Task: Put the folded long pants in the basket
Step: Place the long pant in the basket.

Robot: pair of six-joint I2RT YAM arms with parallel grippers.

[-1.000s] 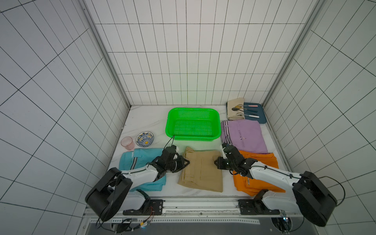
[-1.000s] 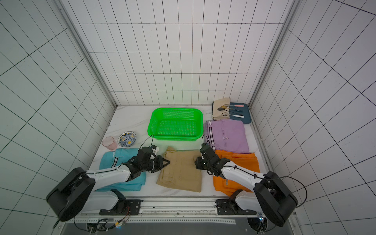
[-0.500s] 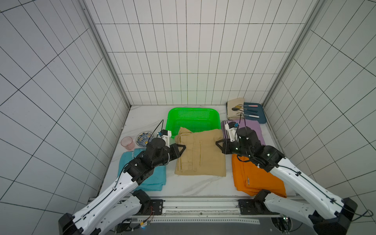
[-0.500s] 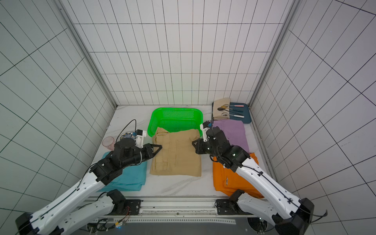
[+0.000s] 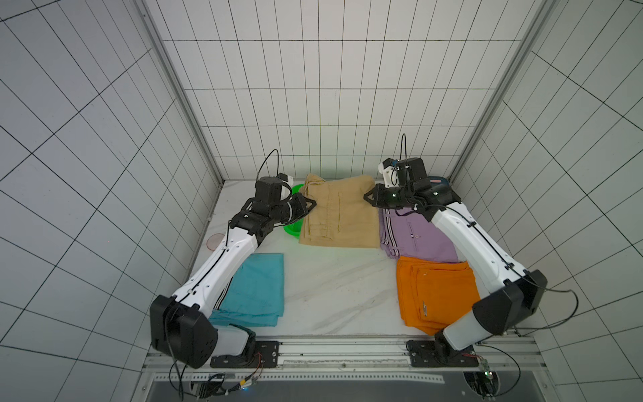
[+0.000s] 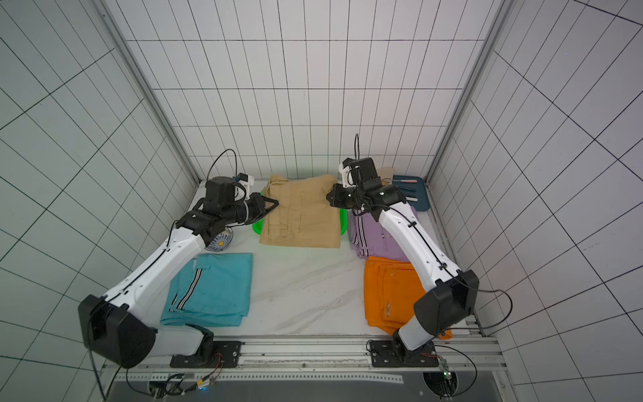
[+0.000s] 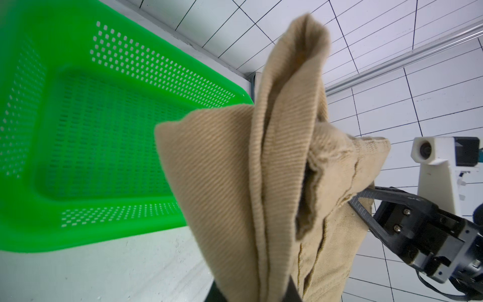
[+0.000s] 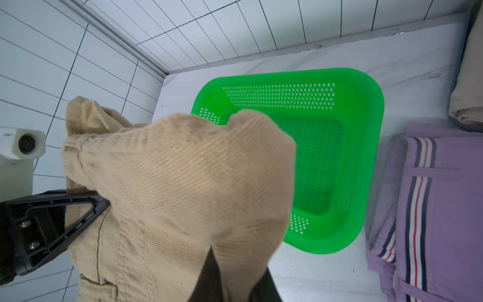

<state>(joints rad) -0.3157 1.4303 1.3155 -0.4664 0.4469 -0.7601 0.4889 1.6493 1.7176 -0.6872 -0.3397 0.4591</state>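
Observation:
The khaki folded long pants (image 5: 339, 212) hang stretched between my two grippers, raised over the green basket (image 5: 291, 228). My left gripper (image 5: 312, 202) is shut on their left edge and my right gripper (image 5: 366, 197) on their right edge. In the left wrist view the khaki cloth (image 7: 235, 183) fills the jaws, with the empty basket (image 7: 104, 130) behind it. The right wrist view shows the same cloth (image 8: 183, 183) above the basket (image 8: 326, 157). On the table lie the teal pants (image 5: 257, 289), the orange pants (image 5: 435, 296) and the lilac pants (image 5: 417, 236).
A dark blue tray (image 6: 417, 195) with utensils and a cream cloth roll (image 6: 384, 172) sit at the back right corner. A pink cup (image 5: 215, 240) and a patterned bowl (image 6: 219, 243) stand by the left wall, under my left arm.
Both arms have lifted the khaki pants off the front of the table and carried them back and up over the basket, which they now mostly cover.

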